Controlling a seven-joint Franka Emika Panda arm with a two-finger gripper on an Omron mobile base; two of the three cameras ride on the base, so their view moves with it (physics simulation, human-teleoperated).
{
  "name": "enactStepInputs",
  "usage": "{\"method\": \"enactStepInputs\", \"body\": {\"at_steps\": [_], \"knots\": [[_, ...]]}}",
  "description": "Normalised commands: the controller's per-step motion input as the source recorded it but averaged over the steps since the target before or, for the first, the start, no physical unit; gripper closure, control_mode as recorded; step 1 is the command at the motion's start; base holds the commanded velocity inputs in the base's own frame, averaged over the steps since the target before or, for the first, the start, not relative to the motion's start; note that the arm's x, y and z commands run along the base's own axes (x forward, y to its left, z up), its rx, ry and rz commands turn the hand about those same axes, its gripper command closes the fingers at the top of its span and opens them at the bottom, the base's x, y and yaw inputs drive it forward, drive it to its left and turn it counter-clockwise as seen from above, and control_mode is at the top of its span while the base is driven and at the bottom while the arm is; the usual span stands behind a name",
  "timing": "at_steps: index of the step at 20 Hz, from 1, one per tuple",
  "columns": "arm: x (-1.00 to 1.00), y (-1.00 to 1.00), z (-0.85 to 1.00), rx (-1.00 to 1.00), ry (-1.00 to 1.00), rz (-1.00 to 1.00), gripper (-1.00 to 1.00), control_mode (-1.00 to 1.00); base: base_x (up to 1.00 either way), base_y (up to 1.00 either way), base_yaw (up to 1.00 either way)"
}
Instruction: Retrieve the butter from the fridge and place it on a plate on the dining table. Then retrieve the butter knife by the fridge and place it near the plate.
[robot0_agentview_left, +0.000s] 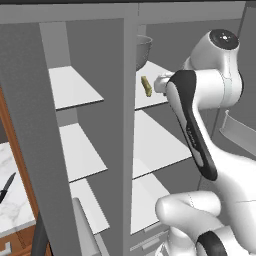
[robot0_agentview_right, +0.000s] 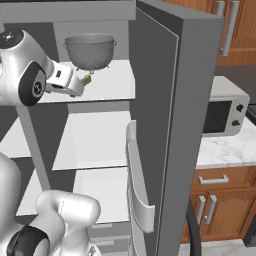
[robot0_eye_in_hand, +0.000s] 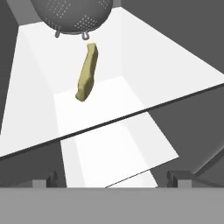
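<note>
A: So where does the arm stand with the butter (robot0_eye_in_hand: 86, 74)?

B: It lies on the top white shelf (robot0_agentview_left: 156, 95) in the right compartment of the open fridge (robot0_agentview_right: 170, 75), just in front of a grey perforated colander (robot0_agentview_right: 90, 50). The gripper (robot0_eye_in_hand: 113, 177) hovers short of the shelf edge with its jaws spread wide and nothing between them, so the grasp is not yet made.

A: How should the robot finish the reach?

B: By the look of it, the stick runs lengthwise away from the hand, slightly slanted. The arm would do well to push in level over the shelf lip, centre the fingers either side of the narrow width, and turn the wrist a little to match the slant. Closing across the slim side should hold better than pinching end to end.

A: Any hazards?

B: The colander sits right behind the far end, apparently touching or nearly so; overshooting could shove it. Coming in too low risks catching the shelf's front edge.

A: And the rest of the task?

B: The butter knife (robot0_agentview_left: 7, 187), dark and slim, lies on a marble desk (robot0_agentview_left: 15, 210) left of the fridge, untouched. A toaster oven (robot0_agentview_right: 222, 115) stands on the counter to the right.

A: Any writing or brand marks to read?

B: None legible on the fridge, toaster oven or arm
</note>
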Motion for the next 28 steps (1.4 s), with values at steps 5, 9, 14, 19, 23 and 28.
{"method": "enactStepInputs", "body": {"at_steps": [5, 9, 14, 19, 23, 28], "knots": [[0.39, 0.02, 0.0, 0.0, 0.03, 0.0, -1.0, -1.0, 0.0, 0.0, 0.0], [0.38, 0.0, 0.0, 0.0, 0.0, 0.0, -1.0, -1.0, 0.0, 0.0, 0.0], [0.48, 0.0, 0.0, 0.0, 0.0, 0.0, -1.0, -1.0, 0.0, 0.0, 0.0], [0.45, 0.19, 0.0, 0.0, 0.0, 0.0, -1.0, -1.0, 0.0, 0.0, 0.0], [0.43, 0.07, -0.1, 0.0, -0.01, 0.0, -1.0, -1.0, 0.0, 0.0, 0.0], [0.41, 0.0, -0.29, 0.0, 0.0, 0.0, -1.0, -1.0, 0.0, 0.0, 0.0]]}}
